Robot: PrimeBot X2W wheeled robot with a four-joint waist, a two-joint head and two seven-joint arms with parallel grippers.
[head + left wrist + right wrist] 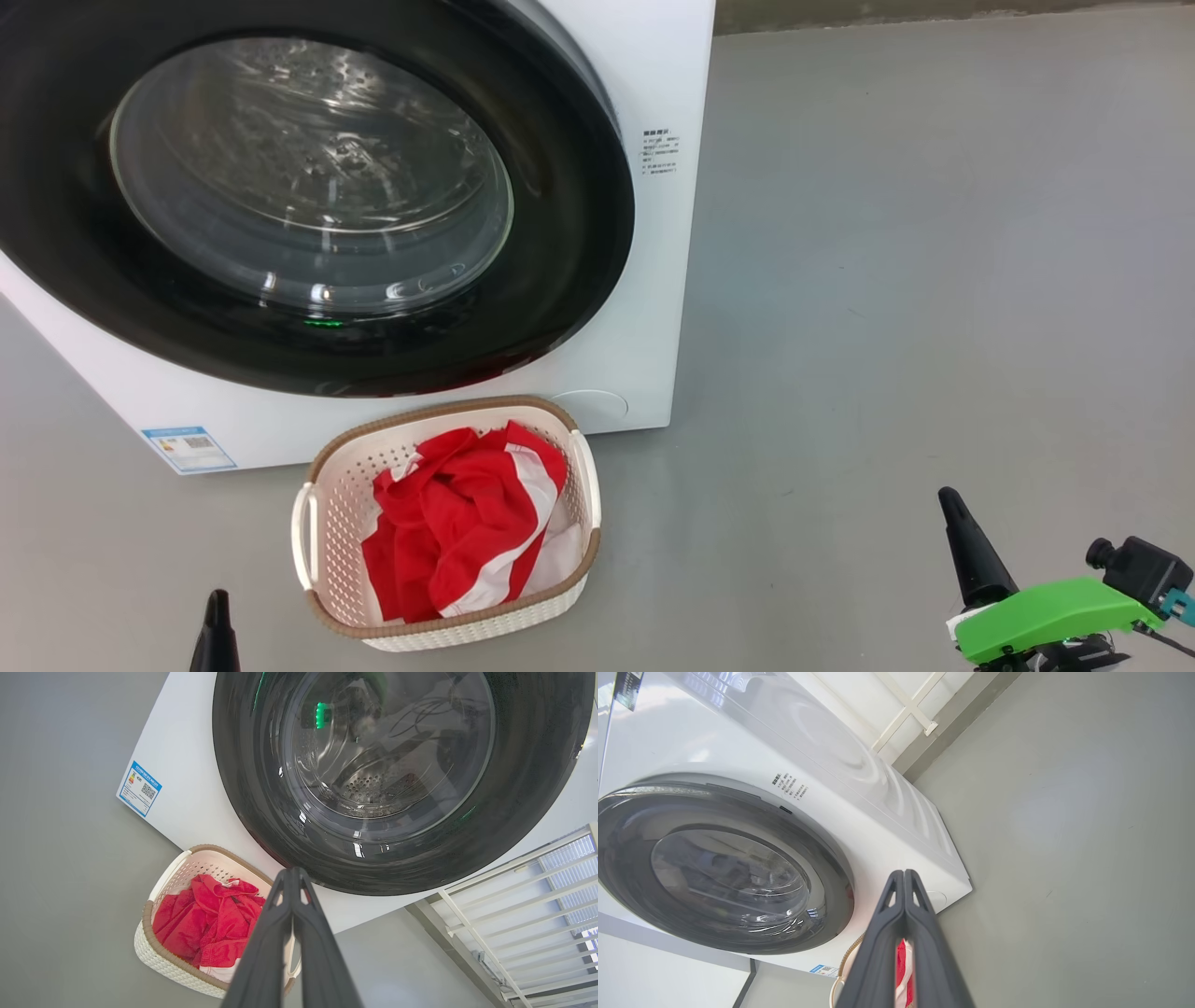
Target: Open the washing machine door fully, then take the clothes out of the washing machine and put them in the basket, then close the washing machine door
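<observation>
Jaws of left gripper (pixel 292 873) and right gripper (pixel 903 874) are pressed together, empty.

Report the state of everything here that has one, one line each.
washing machine door: shut, flush with the washing machine.
clothes: crumpled inside the basket.
basket: upright on the floor, holding the clothes.
left hand: shut, empty.
right hand: shut, empty.

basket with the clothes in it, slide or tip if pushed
The basket is perforated plastic holding soft clothes, so probably light and would slide on the smooth floor. It sits low and wide, so tipping seems unlikely.
</observation>
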